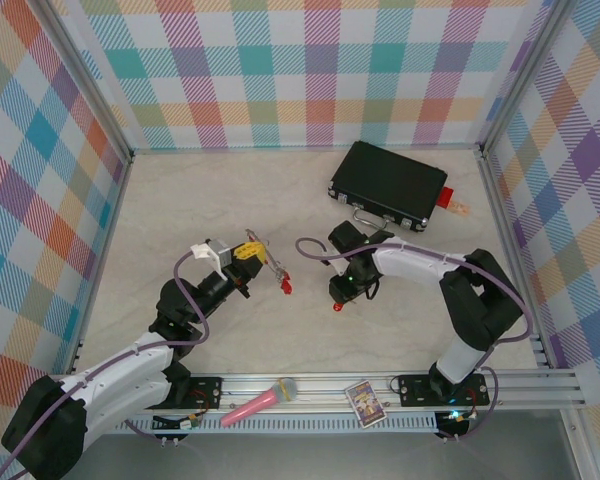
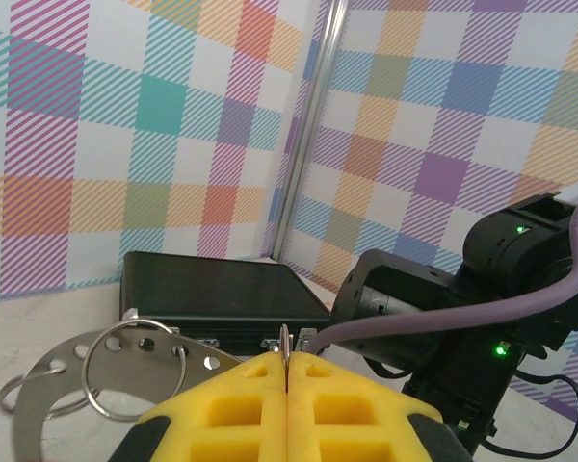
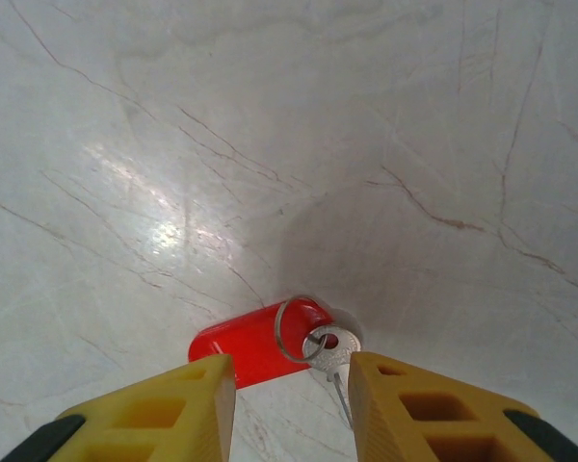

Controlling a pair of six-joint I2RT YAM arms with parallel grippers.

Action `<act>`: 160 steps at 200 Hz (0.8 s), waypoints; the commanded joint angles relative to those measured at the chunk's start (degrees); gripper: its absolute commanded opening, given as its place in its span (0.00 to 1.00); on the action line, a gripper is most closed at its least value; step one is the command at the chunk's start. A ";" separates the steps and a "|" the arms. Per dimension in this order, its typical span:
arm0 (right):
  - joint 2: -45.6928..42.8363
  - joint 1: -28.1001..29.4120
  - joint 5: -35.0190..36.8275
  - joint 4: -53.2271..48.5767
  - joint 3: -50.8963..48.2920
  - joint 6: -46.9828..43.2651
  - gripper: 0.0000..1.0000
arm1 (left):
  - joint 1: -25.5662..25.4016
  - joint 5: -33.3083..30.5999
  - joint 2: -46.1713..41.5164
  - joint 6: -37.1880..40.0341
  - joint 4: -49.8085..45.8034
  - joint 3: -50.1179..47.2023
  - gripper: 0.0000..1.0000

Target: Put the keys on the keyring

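Note:
My left gripper [image 1: 248, 252] is lifted off the table, and its yellow fingers [image 2: 222, 414] are shut on a thin metal edge seen end-on, the keyring [image 2: 286, 348]. A perforated metal plate with a wire loop [image 2: 135, 373] hangs just left of it. A red key [image 1: 285, 287] dangles below that gripper. My right gripper [image 3: 289, 399] is low over the table and open. Between its fingers lies another red key [image 3: 250, 342], flat on the table with a small ring and a silver key blade [image 3: 329, 348]. The blade lies close to the right finger [image 3: 414, 409].
A black case [image 1: 388, 185] lies at the back right, with a red block with a beige bit [image 1: 450, 200] beside it. A pink microphone [image 1: 260, 402] and a small card [image 1: 363, 402] rest on the front rail. Checked walls enclose the marble table [image 1: 180, 210].

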 commanded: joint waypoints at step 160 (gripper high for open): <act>3.00 1.15 4.46 0.47 2.26 -1.10 0.22 | 0.61 1.42 0.92 0.52 3.10 0.63 0.00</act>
